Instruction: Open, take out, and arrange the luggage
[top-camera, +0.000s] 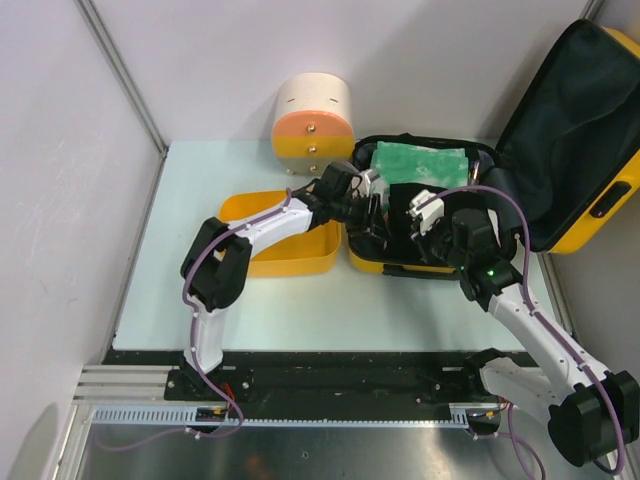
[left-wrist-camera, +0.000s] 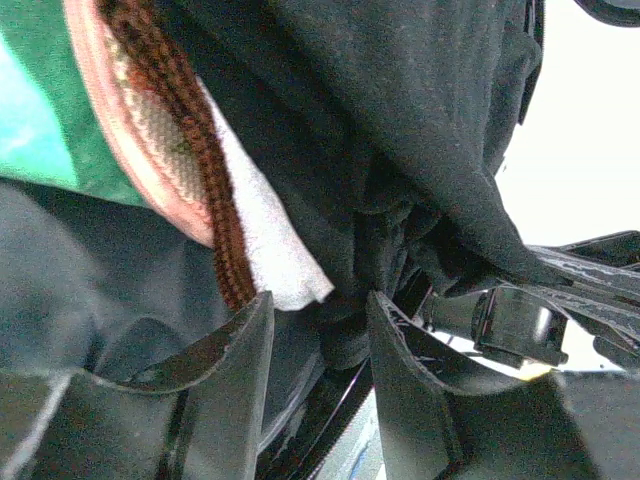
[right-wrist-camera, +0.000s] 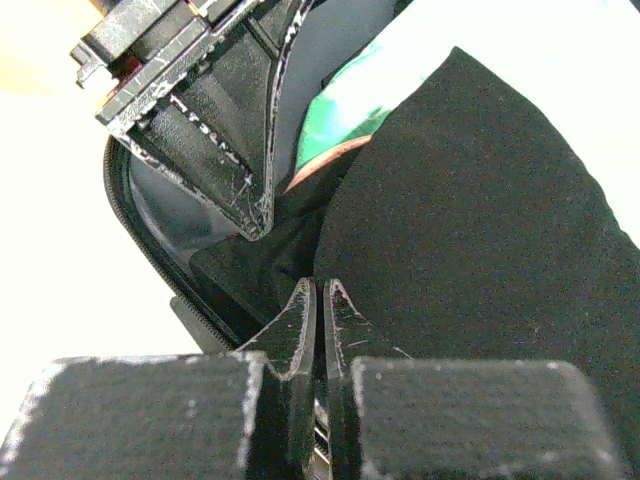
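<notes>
We find the luggage (top-camera: 575, 120) open, a green bundle (top-camera: 420, 165) in its base, with the left gripper (top-camera: 375, 218) and right gripper (top-camera: 412, 222) both over that base. A yellow tub (top-camera: 300, 262) sits just beside the luggage's left side.

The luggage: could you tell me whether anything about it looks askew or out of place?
Nothing looks spilled or damaged. The lid of the luggage leans out past the right edge of the table, and black clothing lies bunched inside.
</notes>
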